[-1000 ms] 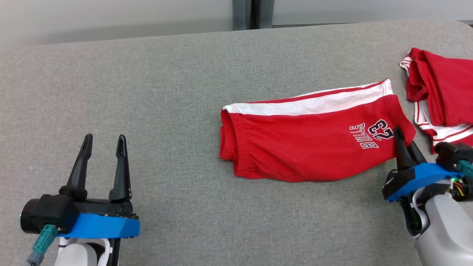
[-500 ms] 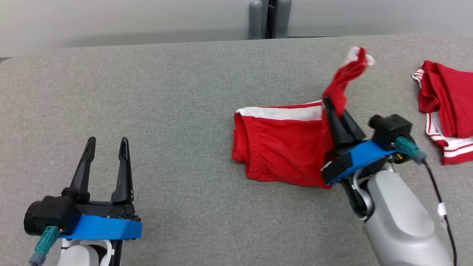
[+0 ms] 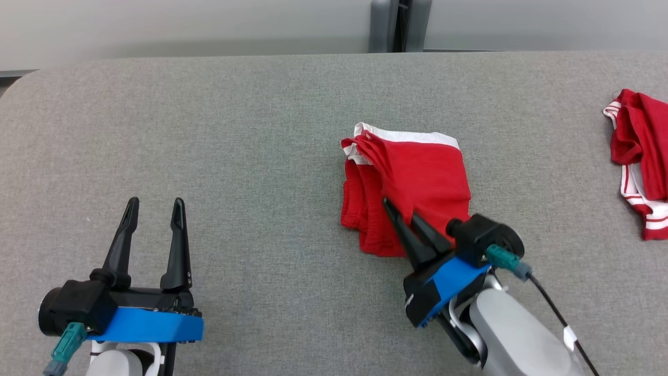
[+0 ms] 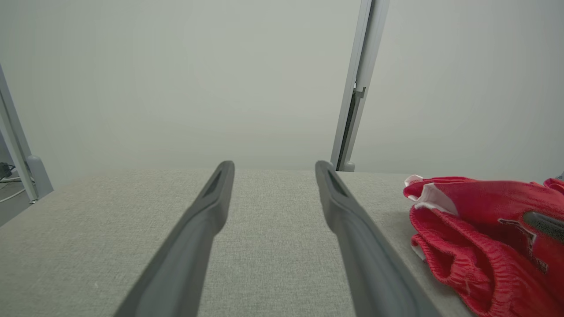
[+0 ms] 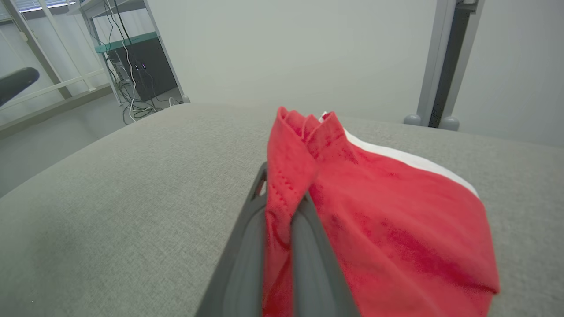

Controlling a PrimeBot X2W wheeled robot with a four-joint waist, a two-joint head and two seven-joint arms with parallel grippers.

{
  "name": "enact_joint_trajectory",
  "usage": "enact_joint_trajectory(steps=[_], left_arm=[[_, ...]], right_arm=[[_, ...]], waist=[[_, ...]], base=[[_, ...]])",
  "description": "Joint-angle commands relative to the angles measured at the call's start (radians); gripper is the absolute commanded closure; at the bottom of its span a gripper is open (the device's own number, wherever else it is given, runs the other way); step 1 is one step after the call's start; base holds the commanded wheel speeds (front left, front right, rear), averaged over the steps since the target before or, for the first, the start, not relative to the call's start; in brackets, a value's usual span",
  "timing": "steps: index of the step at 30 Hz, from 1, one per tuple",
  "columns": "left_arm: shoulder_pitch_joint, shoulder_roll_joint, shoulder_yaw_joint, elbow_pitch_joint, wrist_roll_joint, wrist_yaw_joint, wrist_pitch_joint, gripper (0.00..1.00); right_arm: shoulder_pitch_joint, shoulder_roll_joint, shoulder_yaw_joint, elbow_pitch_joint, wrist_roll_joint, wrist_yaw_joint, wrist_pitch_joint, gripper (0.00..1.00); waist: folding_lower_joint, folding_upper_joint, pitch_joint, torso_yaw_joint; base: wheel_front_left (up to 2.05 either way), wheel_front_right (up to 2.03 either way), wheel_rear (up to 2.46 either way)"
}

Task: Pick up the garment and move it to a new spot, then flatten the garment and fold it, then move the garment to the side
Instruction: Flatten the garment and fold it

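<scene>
The right jaws are closed on a fold of the red shorts (image 3: 417,177) of soft cloth, which have a white side stripe. In the right wrist view the red cloth (image 5: 374,220) is pinched between the two dark fingers (image 5: 246,264) and spreads out ahead of them and to their right. The shorts are folded in a compact heap on the grey fabric-covered tabletop (image 3: 235,130). The white stripe is at the edge far from the right jaws. The gathered elastic waistband is on the side toward the left jaws.

The left jaws stand wide apart with nothing between them, and their fingers (image 3: 122,235) are above the bare tabletop. The shorts (image 4: 476,229) lie well apart from the left jaws, to the right of them and a little ahead. A second red garment with white stripes (image 3: 639,156) lies crumpled far to the right of the right jaws. A grey upright post (image 3: 399,26) stands beyond the far edge of the tabletop, ahead of both jaws.
</scene>
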Motion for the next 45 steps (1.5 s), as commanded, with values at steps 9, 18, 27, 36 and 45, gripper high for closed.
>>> enact_joint_trajectory(steps=[9,18,27,36,45], left_arm=[[0.0,0.003,-0.004,0.005,-0.007,0.006,-0.003,0.0],[0.017,0.003,-0.004,0.014,-0.001,0.009,-0.003,0.0],[0.039,0.003,0.016,0.028,0.019,0.01,-0.003,0.0],[0.087,0.003,0.059,0.032,0.04,0.015,-0.003,0.0],[0.157,0.003,0.084,0.02,0.037,0.032,-0.003,0.0]], right_arm=[[0.066,-0.021,0.097,-0.003,0.018,-0.001,-0.018,0.58],[0.088,-0.014,0.037,-0.079,-0.011,-0.001,-0.033,0.0],[0.203,-0.008,-0.194,-0.238,-0.073,-0.001,-0.033,0.0],[0.342,0.025,-0.386,-0.325,-0.091,-0.001,-0.033,0.0],[0.452,0.061,-0.453,-0.372,-0.107,-0.001,-0.033,0.0]], waist=[[0.0,0.0,0.004,-0.002],[0.0,0.0,-0.023,-0.044],[0.0,0.0,-0.076,-0.106],[0.0,0.0,-0.116,-0.134],[0.0,0.0,-0.149,-0.13]], base=[[0.0,0.0,0.0],[0.0,0.0,0.0],[0.0,0.0,0.0],[0.0,0.0,0.0],[0.0,0.0,0.0]])
